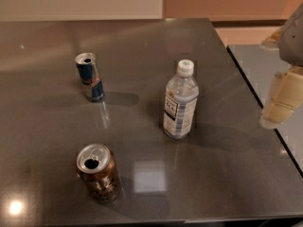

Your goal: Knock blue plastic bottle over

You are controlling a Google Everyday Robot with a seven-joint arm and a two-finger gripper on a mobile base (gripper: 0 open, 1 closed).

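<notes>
The blue plastic bottle [180, 102] stands upright near the middle of the dark grey table [142, 46]. It is clear with a bluish tint, a white screw cap and a pale label with dark text. My gripper [280, 103] hangs at the right edge of the view, over the table's right edge. It is well to the right of the bottle and apart from it, with a wide gap of table between them. It holds nothing that I can see.
A slim blue-silver can [90, 77] stands upright at the left back. A brown-gold can [98, 172] stands upright at the left front. A second grey surface [265, 65] lies to the right, past a narrow gap.
</notes>
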